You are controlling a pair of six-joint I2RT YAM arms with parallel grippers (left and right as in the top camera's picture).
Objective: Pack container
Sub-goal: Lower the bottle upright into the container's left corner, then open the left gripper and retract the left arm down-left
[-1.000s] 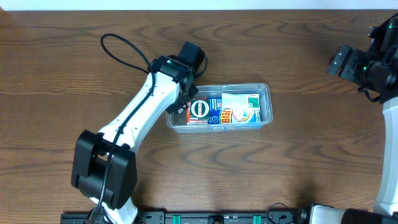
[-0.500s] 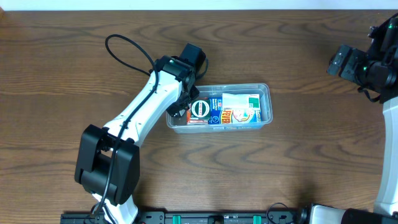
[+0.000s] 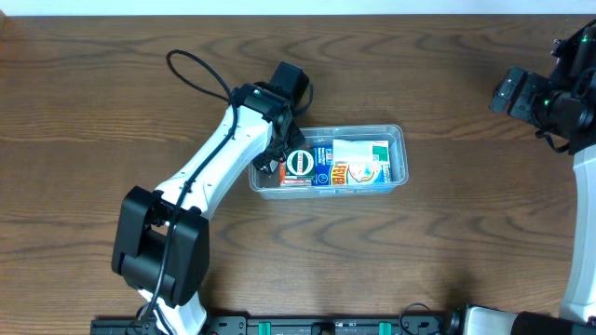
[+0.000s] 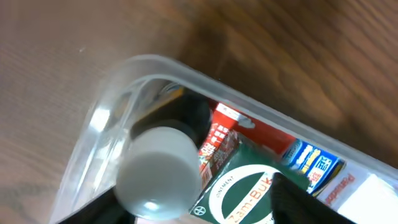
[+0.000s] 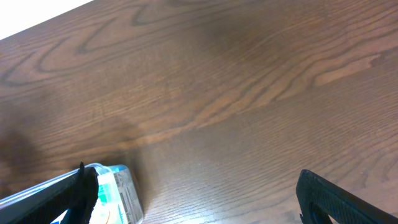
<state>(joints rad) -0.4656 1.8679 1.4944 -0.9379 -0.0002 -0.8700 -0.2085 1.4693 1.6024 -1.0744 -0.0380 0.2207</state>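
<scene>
The container [image 3: 396, 154] is a clear shallow tub in the middle of the table, holding a green Zam-Buk box [image 3: 301, 164], a blue box [image 3: 323, 166] and a white-and-green pack [image 3: 363, 158]. My left gripper [image 3: 273, 160] reaches down into its left end. In the left wrist view the left gripper [image 4: 193, 208] is open, its dark fingers [image 4: 292, 199] spread. Between them stand a white round cap [image 4: 158, 171] and the green box [image 4: 249, 193], in the container's corner [image 4: 106, 118]. My right gripper [image 5: 208, 199] is open over bare wood, far right of the tub.
A red box [image 4: 221, 134] and a blue box [image 4: 311, 165] lie behind the green one. The left arm's black cable [image 3: 200, 79] loops over the table to the upper left. The right arm [image 3: 549, 98] sits at the far right edge. The container's right end [image 5: 115, 186] shows beside the right gripper's finger.
The left gripper's jaws have parted from shut to open inside the tub's left end. The left arm shifted slightly. The right arm has not moved.
</scene>
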